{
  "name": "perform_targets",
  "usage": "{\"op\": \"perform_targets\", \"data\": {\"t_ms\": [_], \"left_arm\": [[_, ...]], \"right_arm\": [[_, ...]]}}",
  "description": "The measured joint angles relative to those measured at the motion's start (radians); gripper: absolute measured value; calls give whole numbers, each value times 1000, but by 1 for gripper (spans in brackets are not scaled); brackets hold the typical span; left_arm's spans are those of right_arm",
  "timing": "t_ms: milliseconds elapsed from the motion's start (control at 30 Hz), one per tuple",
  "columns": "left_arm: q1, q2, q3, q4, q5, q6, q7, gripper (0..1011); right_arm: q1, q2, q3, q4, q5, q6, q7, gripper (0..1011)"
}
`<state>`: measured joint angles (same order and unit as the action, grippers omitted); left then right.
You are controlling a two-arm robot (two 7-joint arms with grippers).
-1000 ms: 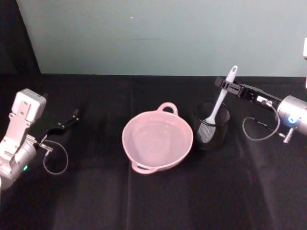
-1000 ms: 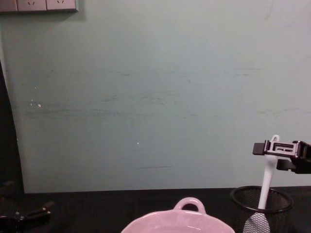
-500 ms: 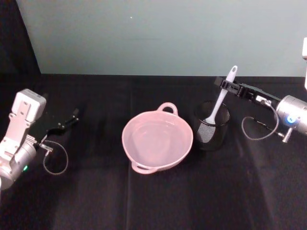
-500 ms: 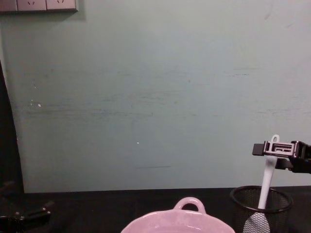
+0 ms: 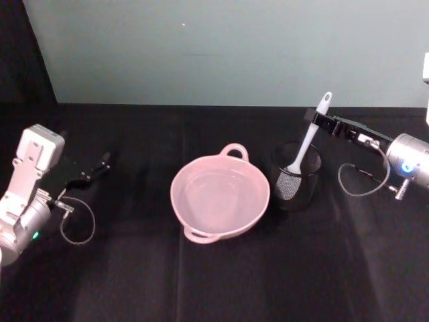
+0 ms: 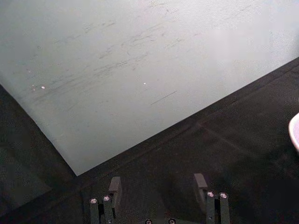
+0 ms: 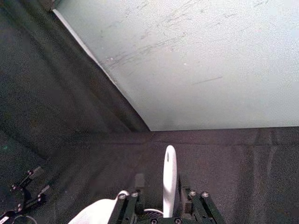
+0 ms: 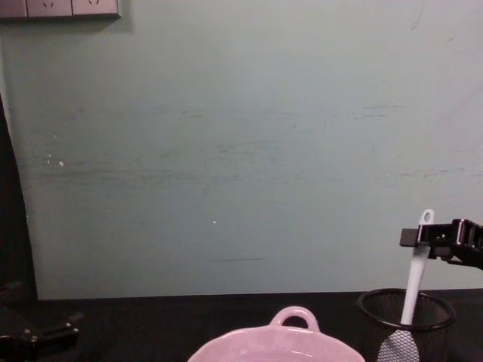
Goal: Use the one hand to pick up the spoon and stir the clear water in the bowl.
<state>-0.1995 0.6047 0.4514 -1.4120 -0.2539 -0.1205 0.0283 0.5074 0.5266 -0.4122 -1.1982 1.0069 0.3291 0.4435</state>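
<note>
The white spoon (image 5: 309,142) stands tilted in a black wire-mesh cup (image 5: 299,182), head down and handle up. My right gripper (image 5: 317,121) is at the upper handle, open, one finger on each side of it and close to it. From the right wrist the handle (image 7: 170,173) rises between the two fingers. In the chest view the gripper (image 8: 414,237) crosses the spoon (image 8: 416,270) just below its hole. The pink bowl (image 5: 178,188) holding clear water sits left of the cup. My left gripper (image 5: 100,165) rests open at the far left.
The bowl's loop handle (image 8: 294,317) points toward the pale green back wall. Black cloth covers the table. A cable loop (image 5: 78,221) hangs beside the left wrist, and another (image 5: 358,182) beside the right wrist.
The right gripper's fingertips have drawn back slightly to the right along the spoon's handle. The spoon, bowl and left arm have not moved.
</note>
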Motion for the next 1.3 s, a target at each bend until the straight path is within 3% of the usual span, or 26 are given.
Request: {"op": "perform_targets", "data": {"t_ms": [333,667,733,800,1000,1300], "left_arm": [[0,0,0,0,0,0,0,1011],[0,0,0,0,0,0,0,1011],[0,0,0,0,0,0,0,1011],[0,0,0,0,0,0,0,1011],[0,0,0,0,0,0,0,1011],[0,0,0,0,0,0,0,1011]], "right_arm": [[0,0,0,-1,0,1,0,152],[-2,5,-2,-9,-4,-3,-2,114],[-8,24,-10,-43,-25,-18,-5,114],[-21,66,-23,-116,-76,-47,-21,114],[-31,153,-24,-267,-172,-68,-43,114],[-14,209,9,-411,-238,-84,-39,114]]}}
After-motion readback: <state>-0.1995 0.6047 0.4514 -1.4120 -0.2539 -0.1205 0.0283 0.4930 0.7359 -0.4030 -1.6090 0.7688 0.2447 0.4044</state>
